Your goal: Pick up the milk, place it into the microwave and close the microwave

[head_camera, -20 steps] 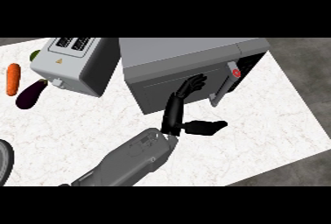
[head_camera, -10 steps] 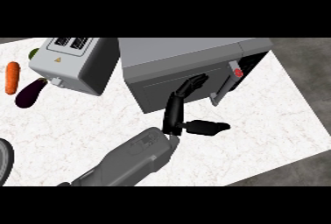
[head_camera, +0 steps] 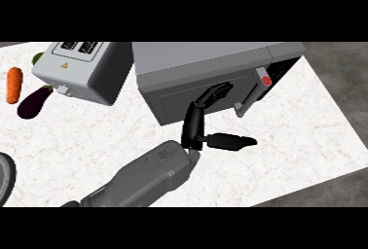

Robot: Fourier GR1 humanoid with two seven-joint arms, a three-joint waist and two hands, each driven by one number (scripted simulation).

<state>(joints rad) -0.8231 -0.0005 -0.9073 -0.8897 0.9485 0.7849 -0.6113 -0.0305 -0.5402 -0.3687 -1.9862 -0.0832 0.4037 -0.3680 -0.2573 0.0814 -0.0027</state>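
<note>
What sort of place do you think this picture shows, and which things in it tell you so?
Most likely a kitchen counter. A grey box-shaped microwave and a silver two-slot toaster stand on a white marbled worktop, with an orange carrot and a dark purple aubergine lying beside the toaster.

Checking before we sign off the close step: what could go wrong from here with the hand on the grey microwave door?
1. The left hand presses straight fingers on the grey microwave door, beside its pale handle. The door looks shut, but if it is unlatched, withdrawing could leave it ajar.
2. The milk shows nowhere, so I cannot confirm that it is inside.
</note>
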